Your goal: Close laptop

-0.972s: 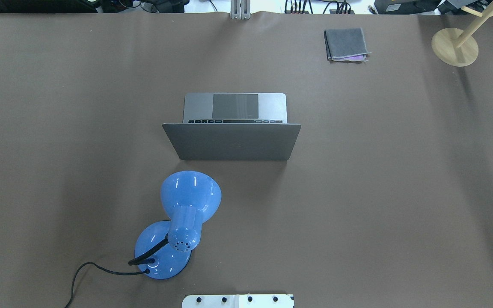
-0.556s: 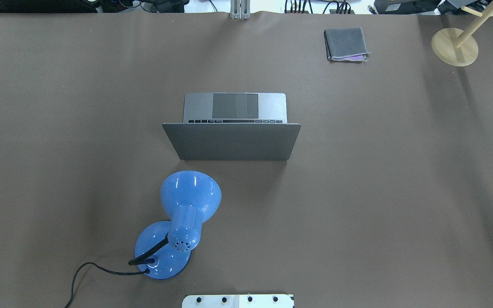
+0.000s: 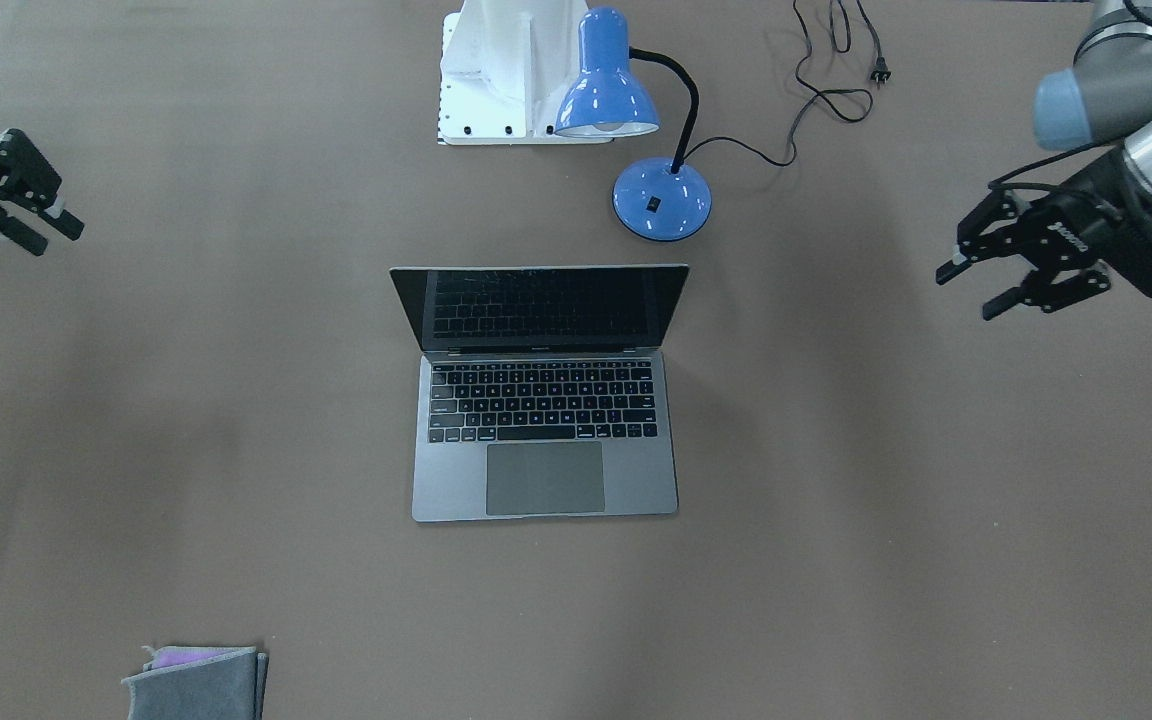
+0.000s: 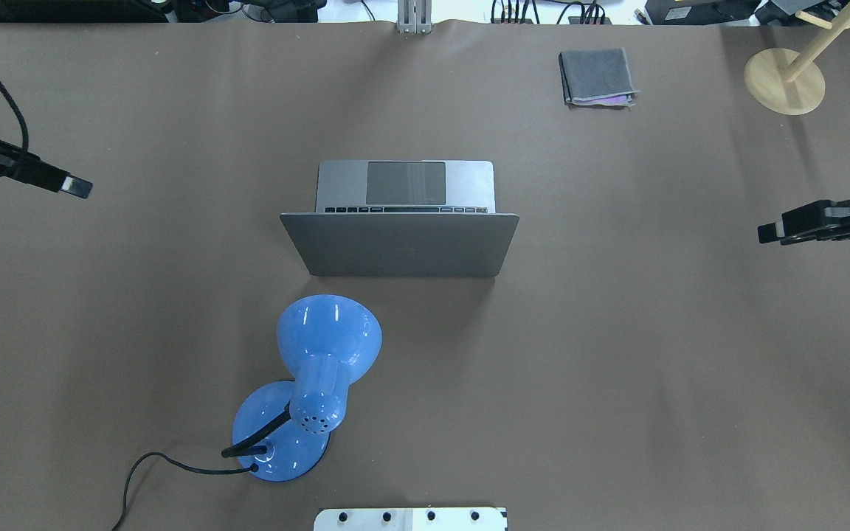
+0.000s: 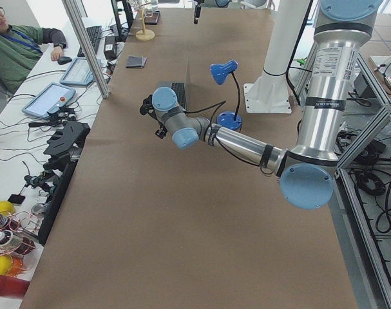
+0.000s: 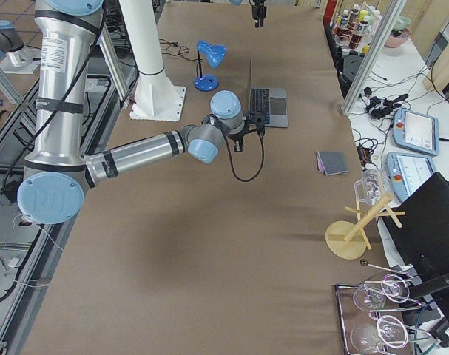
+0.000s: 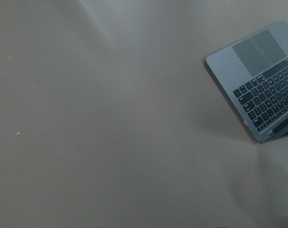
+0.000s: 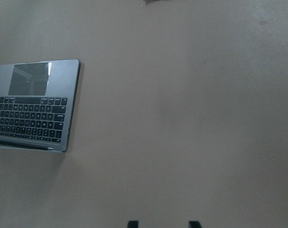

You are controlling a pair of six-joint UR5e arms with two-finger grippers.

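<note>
A: Nothing touched yet! The laptop (image 3: 544, 400) sits in the middle of the table (image 4: 617, 383), wide open, keyboard toward the operators' side and the back of its lid facing the robot.

B: And both arms hang well out at the table's ends. The left gripper (image 3: 968, 293) has its 2 fingers spread, holding nothing. The right gripper (image 3: 51, 237) looks parted too, and its wrist camera shows 2 fingertips (image 8: 194, 223) apart over bare table.

A: So this is the approach, I'd say. What's the smart play?

B: Come in behind the top edge of the lid, near its middle. Then push it forward and down toward the keys, following the hinge's arc. A corner push would likely twist the lid or skid the base.

A: Hazards?

B: That blue desk lamp (image 4: 329, 346), shade just behind the lid on the robot's left. The right arm seems to have the cleaner lane. Ease off near the end, no slamming.
</note>
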